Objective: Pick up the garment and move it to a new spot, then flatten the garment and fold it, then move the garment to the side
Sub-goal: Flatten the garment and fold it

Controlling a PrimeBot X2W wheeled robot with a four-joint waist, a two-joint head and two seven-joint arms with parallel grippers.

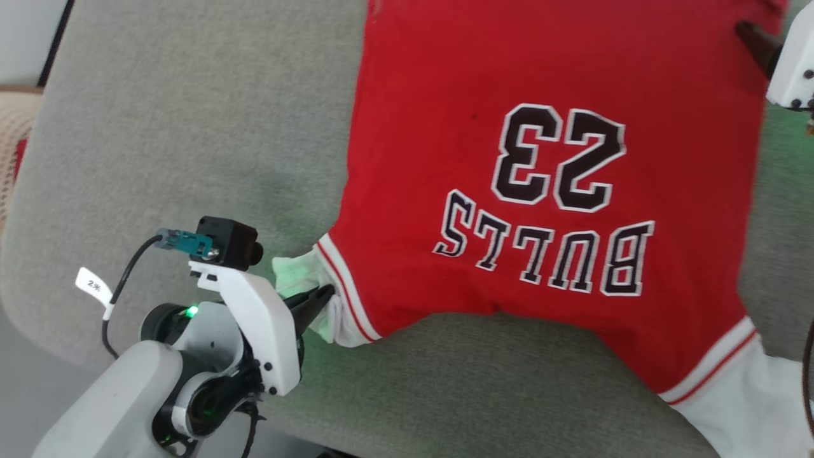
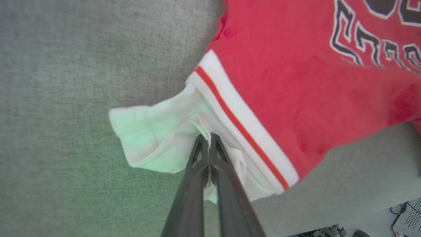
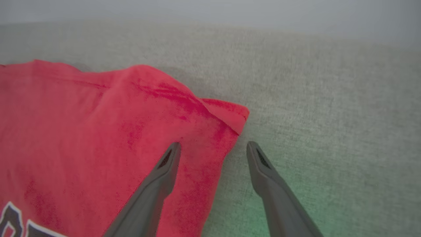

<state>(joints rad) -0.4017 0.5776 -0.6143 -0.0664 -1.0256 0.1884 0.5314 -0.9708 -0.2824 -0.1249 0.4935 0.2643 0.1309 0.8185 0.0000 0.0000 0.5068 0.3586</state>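
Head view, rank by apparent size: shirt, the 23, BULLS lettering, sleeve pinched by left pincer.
1. shirt
2. BULLS lettering and the 23: near alike, not ranking them
3. pinched sleeve, partly hidden

**Red jersey laid out on a grey cushion**
The garment lies print side up and mostly flat on the grey fabric cushion, with its black "23" and "BULLS" lettering showing. A wide stretch of bare cushion runs beyond the garment's bunched white sleeve. A narrower strip shows below the garment's shoulder edge, and more shows past its hem corner.
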